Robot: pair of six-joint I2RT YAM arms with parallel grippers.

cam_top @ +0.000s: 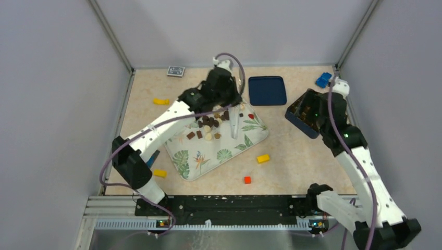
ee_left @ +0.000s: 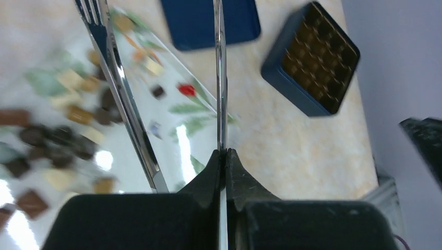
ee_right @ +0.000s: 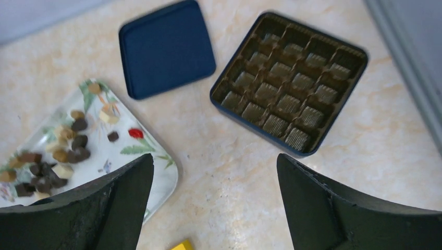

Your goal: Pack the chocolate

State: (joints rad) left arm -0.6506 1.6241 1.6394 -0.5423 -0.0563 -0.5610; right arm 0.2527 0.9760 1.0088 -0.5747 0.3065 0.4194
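Chocolate (cam_top: 208,127) sits piled on the plate (cam_top: 208,156), left gripper (ee_left: 225,153) pinched tight on the tongs (ee_left: 130,114), right gripper (ee_right: 215,159) spread wide by the box (ee_right: 250,124), so I'd go slow for one loose edge piece.

No legible text or markings anywhere

chocolate (cam_top: 211,127) on tray (cam_top: 208,156), box (cam_top: 305,114) right, lid (cam_top: 267,90) behind
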